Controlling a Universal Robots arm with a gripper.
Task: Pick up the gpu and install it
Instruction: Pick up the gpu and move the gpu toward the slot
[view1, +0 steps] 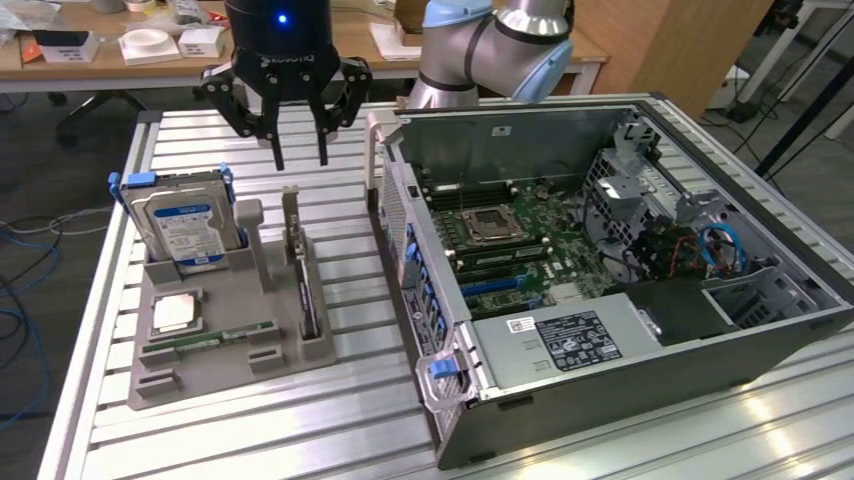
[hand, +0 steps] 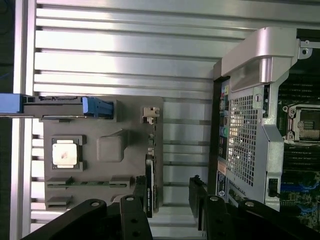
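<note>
Gripper (view1: 302, 162): hanging released over gpu (view1: 304, 272), which is standing edge-up in grey holder (view1: 214, 330). Risk: off-centre descent probably striking the card's edge, tipping it.

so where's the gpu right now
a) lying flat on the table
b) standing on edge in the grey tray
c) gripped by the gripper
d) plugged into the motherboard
b: the gpu stands on its edge in a slot of the grey tray, while the gripper hangs open above it, apart from it and holding nothing.
</note>
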